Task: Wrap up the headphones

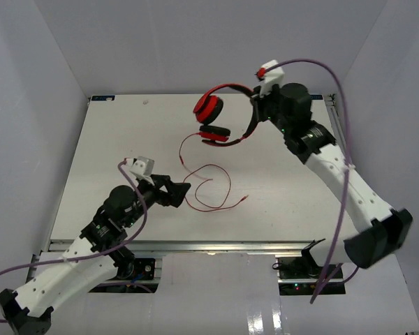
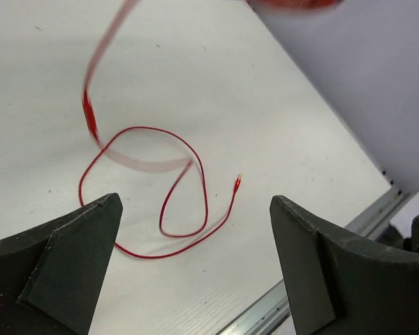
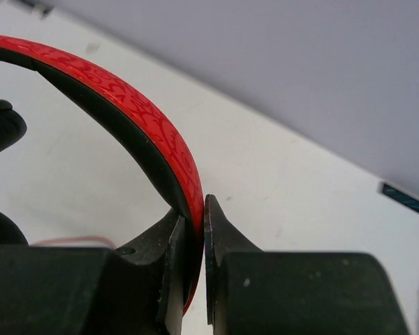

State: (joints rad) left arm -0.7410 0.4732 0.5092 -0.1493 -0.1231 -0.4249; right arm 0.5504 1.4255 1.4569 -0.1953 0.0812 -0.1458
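Note:
The red headphones (image 1: pixel 220 115) hang lifted at the back of the table, black ear pads facing each other. My right gripper (image 1: pixel 255 115) is shut on their headband (image 3: pixel 146 132), which passes between its jaws. The thin red cord (image 1: pixel 209 185) trails from the lower ear cup and loops on the table; its plug (image 2: pixel 237 183) lies at the loop's right end. My left gripper (image 1: pixel 184 193) is open, well above the table just left of the cord loops (image 2: pixel 153 188), touching nothing.
Purple robot cables (image 1: pixel 342 174) run along both arms. The metal front rail (image 1: pixel 195 246) edges the table near the left gripper. White walls (image 1: pixel 35 105) close in the left, back and right sides.

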